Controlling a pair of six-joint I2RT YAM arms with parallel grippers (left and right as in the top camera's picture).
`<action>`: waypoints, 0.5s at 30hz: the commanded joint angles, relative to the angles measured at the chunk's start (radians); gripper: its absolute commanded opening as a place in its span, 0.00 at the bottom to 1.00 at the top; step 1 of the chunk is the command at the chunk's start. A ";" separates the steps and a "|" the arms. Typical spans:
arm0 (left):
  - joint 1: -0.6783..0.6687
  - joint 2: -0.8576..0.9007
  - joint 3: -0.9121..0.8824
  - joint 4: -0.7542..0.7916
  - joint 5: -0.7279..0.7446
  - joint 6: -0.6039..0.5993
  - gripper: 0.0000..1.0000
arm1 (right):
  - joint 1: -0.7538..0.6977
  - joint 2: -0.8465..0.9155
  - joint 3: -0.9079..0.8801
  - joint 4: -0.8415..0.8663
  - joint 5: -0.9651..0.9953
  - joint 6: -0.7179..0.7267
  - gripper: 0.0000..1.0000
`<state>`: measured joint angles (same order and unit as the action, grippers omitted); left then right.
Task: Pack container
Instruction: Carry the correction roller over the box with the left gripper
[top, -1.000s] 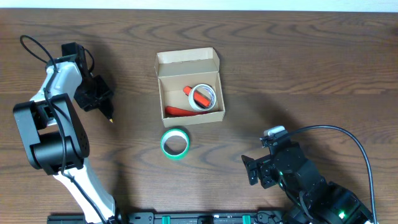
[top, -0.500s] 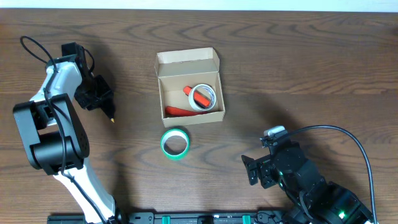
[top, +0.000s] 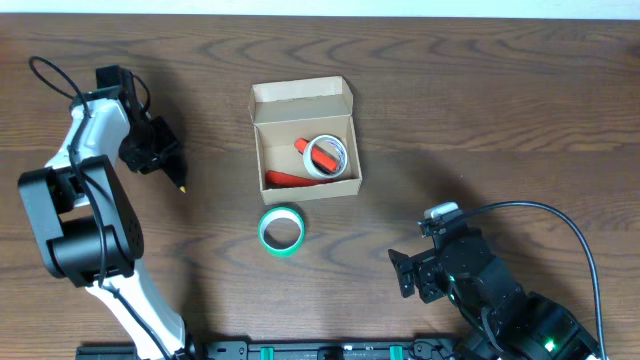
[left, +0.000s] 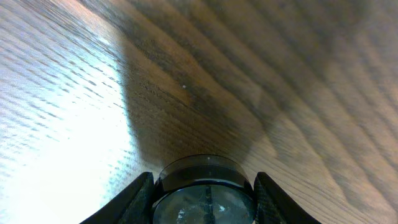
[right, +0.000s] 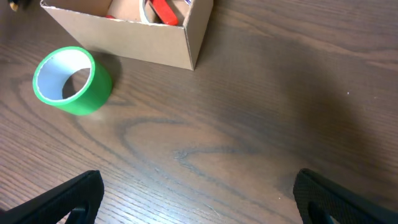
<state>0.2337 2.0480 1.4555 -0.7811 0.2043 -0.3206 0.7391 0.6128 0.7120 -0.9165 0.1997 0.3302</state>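
The container (top: 305, 185), a small tan cardboard box with its flap lid (top: 300, 96) open at the back, sits mid-table. Inside lie a white tape roll (top: 328, 153) and a red thing (top: 285, 179). A green tape roll (top: 282, 230) lies on the table just in front of the box, also seen in the right wrist view as the green roll (right: 71, 81) beside the box (right: 137, 40). My left gripper (top: 160, 158) is far left of the box; its jaws press both sides of a black round roll (left: 202, 174). My right gripper (right: 202, 205) stands open over bare wood.
A small dark point with a yellowish tip (top: 180, 189) sticks out from the left gripper. The wooden table (top: 480, 100) stretches bare to the right of the box. The right arm's cable (top: 560, 215) loops over the near right corner.
The left arm has shifted slightly to the left and its jaws have drawn in a little. The box, the rolls and the right arm have not moved.
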 joint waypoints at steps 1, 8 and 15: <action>0.002 -0.044 0.014 -0.004 0.007 -0.025 0.43 | 0.008 -0.005 -0.002 0.000 0.013 0.013 0.99; 0.001 -0.070 0.014 -0.003 0.026 -0.031 0.42 | 0.008 -0.005 -0.002 0.000 0.013 0.013 0.99; -0.019 -0.101 0.014 -0.003 0.027 -0.035 0.42 | 0.008 -0.005 -0.002 0.000 0.013 0.013 0.99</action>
<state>0.2295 1.9942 1.4555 -0.7811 0.2222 -0.3435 0.7391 0.6128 0.7120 -0.9165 0.1993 0.3302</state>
